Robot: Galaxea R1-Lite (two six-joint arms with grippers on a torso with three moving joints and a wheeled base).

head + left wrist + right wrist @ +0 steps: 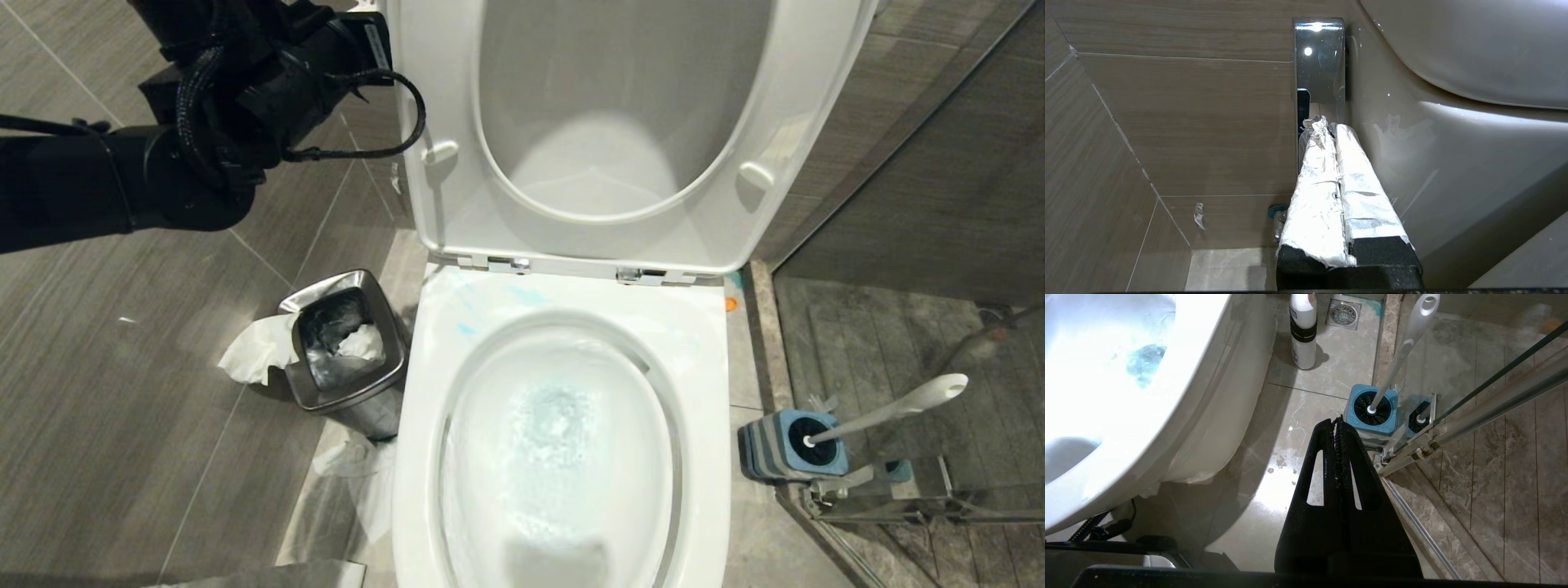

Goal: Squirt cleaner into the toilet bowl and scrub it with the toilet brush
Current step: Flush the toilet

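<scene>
Toilet bowl (pixel 571 523): glossy white, seat and lid white too. Cleaner (pixel 559 416): pale turquoise tint in the water, faint blue streaks on the back rim. Toilet brush (pixel 890 408): light-grey handle, black bristles. Brush holder (pixel 775 453): blue top, grey-and-blue striped side. Waste bin (pixel 347 400): shiny steel, black liner, white paper. Floor tiles (pixel 122 408): grey-brown, wood-grain streaks. Bottle (pixel 1303 330): white with black band. Left gripper (pixel 1327 126): fingers wrapped in silver foil. Right gripper (pixel 1337 420): black.
</scene>
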